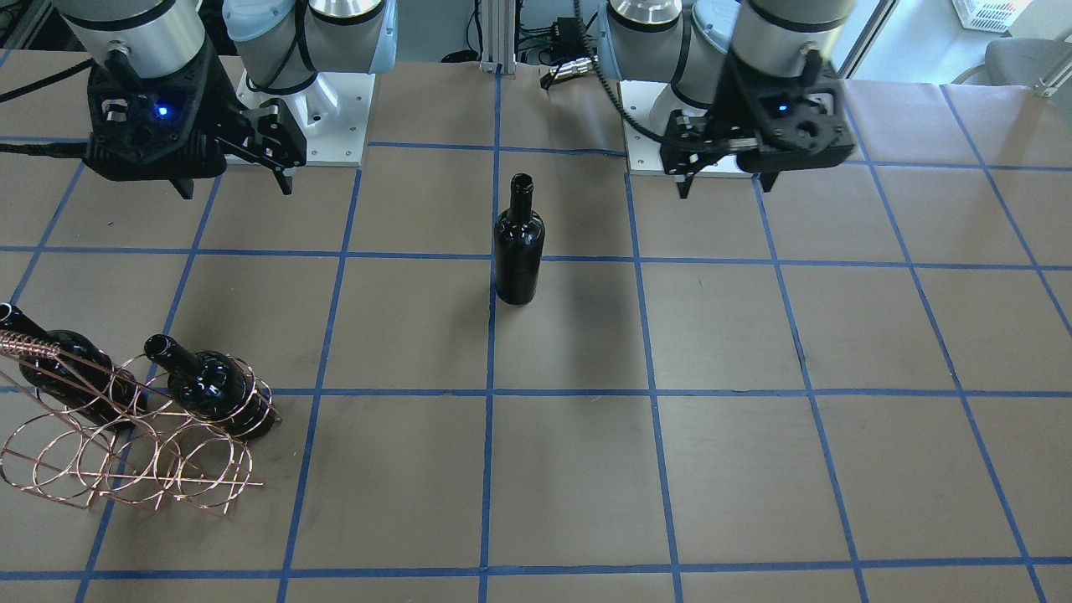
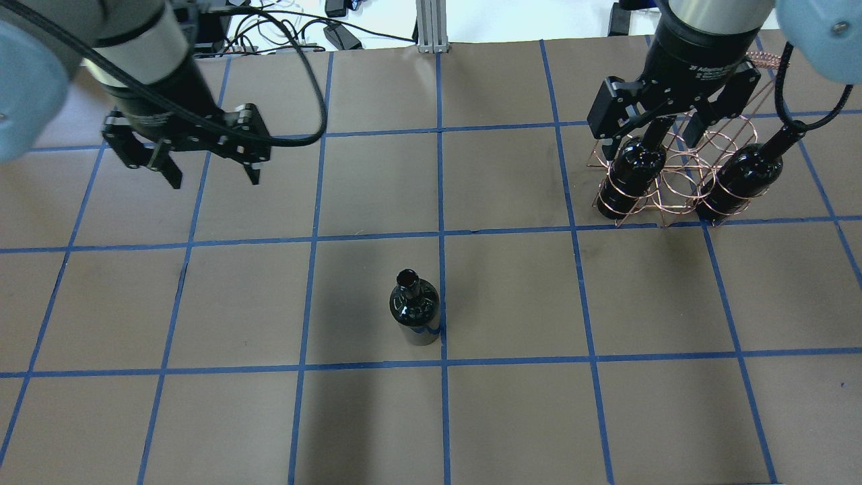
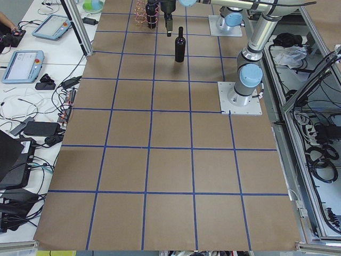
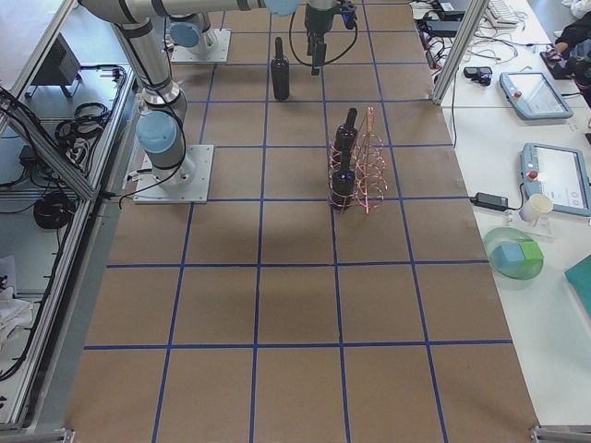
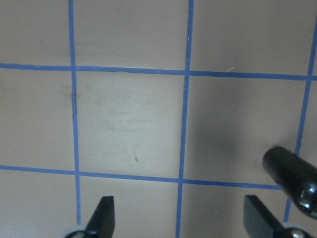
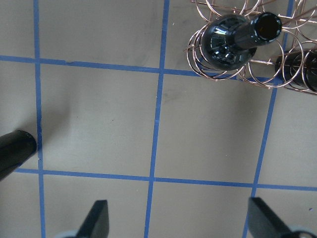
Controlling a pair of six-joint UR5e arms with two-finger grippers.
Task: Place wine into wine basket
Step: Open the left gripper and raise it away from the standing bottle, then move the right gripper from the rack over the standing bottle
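One near-black wine bottle (image 1: 517, 251) stands upright and alone mid-table; it also shows in the overhead view (image 2: 415, 310). The copper wire basket (image 2: 677, 188) stands on my right side and holds two look-alike bottles (image 2: 633, 175) (image 2: 741, 175) in its outer loops; the middle loops hold nothing. My left gripper (image 2: 209, 168) hangs open and empty above the table, apart from the standing bottle (image 5: 292, 178). My right gripper (image 2: 656, 138) is open and empty, high above the table near the basket (image 6: 218, 69).
Brown paper with a blue tape grid covers the table (image 2: 512, 404). The arm bases (image 1: 318, 117) (image 1: 662, 142) are bolted at the robot's edge. Side benches with tablets and cables (image 3: 24, 58) lie beyond the far edge.
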